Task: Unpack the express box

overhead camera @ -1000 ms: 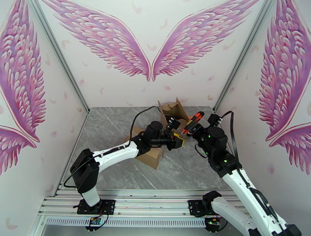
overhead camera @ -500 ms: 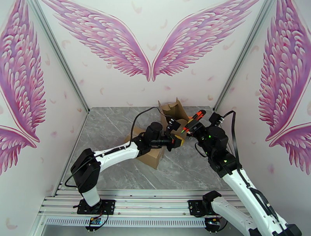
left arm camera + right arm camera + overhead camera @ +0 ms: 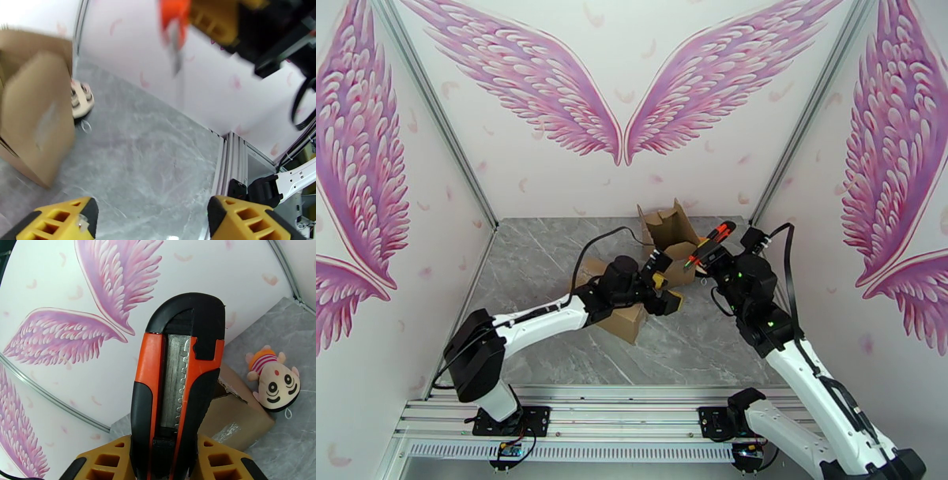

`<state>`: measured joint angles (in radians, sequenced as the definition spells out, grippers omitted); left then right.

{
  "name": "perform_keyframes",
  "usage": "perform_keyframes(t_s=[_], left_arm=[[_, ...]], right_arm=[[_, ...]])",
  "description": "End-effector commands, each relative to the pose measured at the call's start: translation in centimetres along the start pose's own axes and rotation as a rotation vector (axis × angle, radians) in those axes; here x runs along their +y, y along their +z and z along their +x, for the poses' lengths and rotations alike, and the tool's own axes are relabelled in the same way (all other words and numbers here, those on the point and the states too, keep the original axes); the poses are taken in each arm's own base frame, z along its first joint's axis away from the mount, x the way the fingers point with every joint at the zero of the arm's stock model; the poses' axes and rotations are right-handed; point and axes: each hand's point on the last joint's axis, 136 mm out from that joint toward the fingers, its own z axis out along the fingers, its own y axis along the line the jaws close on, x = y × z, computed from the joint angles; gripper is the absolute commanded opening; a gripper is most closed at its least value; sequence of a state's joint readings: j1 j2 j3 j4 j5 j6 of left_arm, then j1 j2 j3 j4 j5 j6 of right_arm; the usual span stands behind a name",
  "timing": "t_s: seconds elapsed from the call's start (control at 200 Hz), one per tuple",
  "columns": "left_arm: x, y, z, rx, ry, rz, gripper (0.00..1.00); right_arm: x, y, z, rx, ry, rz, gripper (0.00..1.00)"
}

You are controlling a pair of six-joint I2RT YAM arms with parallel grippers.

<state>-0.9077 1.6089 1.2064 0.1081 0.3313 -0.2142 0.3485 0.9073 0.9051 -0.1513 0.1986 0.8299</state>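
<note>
At the back of the table (image 3: 537,260), the box (image 3: 669,223) sat with its flaps standing up and its top open, so the cutting, I judged, was finished. The right gripper (image 3: 166,461) held the knife (image 3: 177,370) by the lower end of its handle, the orange-and-black body pointing up and away from the cardboard. I read that as holding the knife within the other arm's working space. Its fingers (image 3: 106,461) were drawn in narrow, one yellow pad on each side of the handle. The left gripper (image 3: 152,221) hung low over the table near the box, and its fingers (image 3: 59,219) stood wide apart with nothing between them — only bare table beyond. A small plush doll (image 3: 275,383) lay face up on the table just beside the box, outside the cardboard, so that much of the contents looked to be out. Whether anything more was inside I couldn't tell, since none of my views looked down into it. The empty left gripper — my guess — was placed free for the next reach.
</note>
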Motion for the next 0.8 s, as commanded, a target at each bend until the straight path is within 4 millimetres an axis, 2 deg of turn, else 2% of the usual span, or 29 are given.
perform_keyframes(t_s=[0.0, 0.035, 0.06, 0.305, 0.565, 0.795], left_arm=[[-0.5, -1.7, -3.3, -0.047, 0.117, -0.032, 0.78], [-0.5, -1.5, -3.0, -0.024, 0.131, -0.028, 0.76], [-0.8, -1.6, -4.2, -0.035, 0.147, -0.025, 0.76], [0.0, -0.5, -5.3, -0.020, 0.163, -0.039, 0.64], [1.8, 0.1, -4.6, 0.026, 0.160, -0.092, 0.60], [1.6, 1.0, -5.5, 0.011, 0.152, -0.054, 0.52]], right_arm=[[2.3, -0.2, -0.7, -0.014, -0.024, -0.074, 0.33], [2.5, -0.2, -0.5, -0.010, -0.027, -0.079, 0.33], [2.6, -0.1, -0.3, -0.006, -0.030, -0.083, 0.33], [3.4, 0.3, 1.3, 0.038, -0.052, -0.104, 0.34], [3.8, 0.0, 1.5, 0.051, -0.044, -0.112, 0.35], [4.1, -0.1, 2.3, 0.073, -0.047, -0.122, 0.35]])
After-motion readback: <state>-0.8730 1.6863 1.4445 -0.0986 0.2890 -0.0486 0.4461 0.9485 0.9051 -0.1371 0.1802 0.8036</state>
